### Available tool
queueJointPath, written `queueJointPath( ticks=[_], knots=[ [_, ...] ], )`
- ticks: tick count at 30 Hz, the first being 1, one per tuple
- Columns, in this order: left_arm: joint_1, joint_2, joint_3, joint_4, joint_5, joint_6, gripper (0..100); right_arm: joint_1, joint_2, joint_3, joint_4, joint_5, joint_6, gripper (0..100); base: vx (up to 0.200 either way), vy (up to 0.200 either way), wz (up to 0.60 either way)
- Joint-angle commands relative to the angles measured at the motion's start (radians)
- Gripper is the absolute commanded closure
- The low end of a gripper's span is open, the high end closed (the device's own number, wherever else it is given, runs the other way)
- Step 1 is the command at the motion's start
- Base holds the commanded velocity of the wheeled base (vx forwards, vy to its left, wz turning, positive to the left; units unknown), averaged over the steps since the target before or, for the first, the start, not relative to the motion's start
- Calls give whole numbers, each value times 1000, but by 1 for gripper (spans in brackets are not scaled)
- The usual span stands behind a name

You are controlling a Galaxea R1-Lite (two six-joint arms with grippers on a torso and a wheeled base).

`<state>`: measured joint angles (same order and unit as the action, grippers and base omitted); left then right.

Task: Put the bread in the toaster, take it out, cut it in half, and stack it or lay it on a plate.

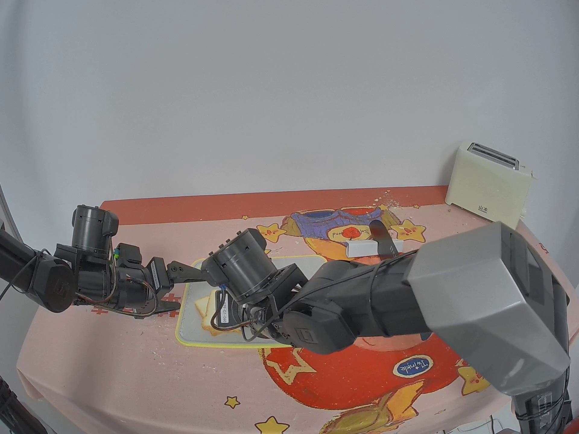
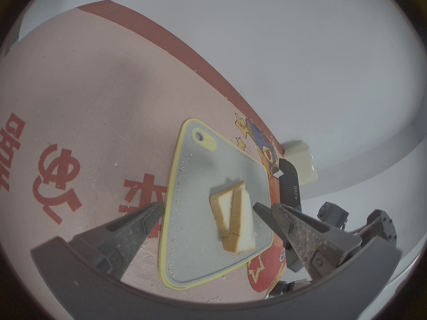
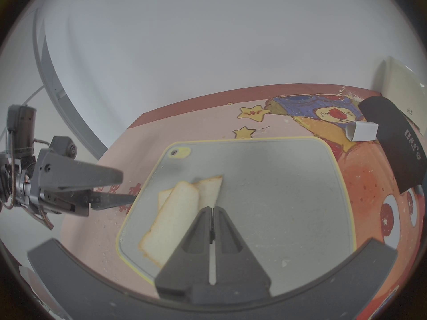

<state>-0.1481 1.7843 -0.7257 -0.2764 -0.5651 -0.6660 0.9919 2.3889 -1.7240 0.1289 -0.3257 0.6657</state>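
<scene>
The bread lies cut in two on the near left of the board, one half leaning on the other, probably stacked so both can be lifted together. The right gripper hangs over the board just beside it, fingers pressed together, holding nothing. The left gripper, left of the board, faces the bread with fingers wide apart and empty. Farther off, the knife looks parked, cutting apparently done; toaster far right

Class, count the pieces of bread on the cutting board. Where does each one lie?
2. The upper piece lies toward the left end of the cutting board, overlapping the lower piece. Another could be hidden beneath them.
</scene>
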Motion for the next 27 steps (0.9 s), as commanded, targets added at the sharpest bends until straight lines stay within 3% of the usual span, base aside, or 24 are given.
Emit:
queueJointPath(
  ticks=[1,15,19,27],
  knots=[
    [-5,3,0,2,-2,-1,0,4,9,-9,1,1,-2,100,0,0,0],
    [-8,7,6,2,-2,-1,0,40,62,-108,1,-10,0,100,0,0,0],
    [-8,4,8,2,-1,-1,0,13,45,-89,18,-39,3,100,0,0,0],
    [-8,3,11,2,-1,-1,0,2,-68,-17,20,-41,3,100,0,0,0]
  ],
)
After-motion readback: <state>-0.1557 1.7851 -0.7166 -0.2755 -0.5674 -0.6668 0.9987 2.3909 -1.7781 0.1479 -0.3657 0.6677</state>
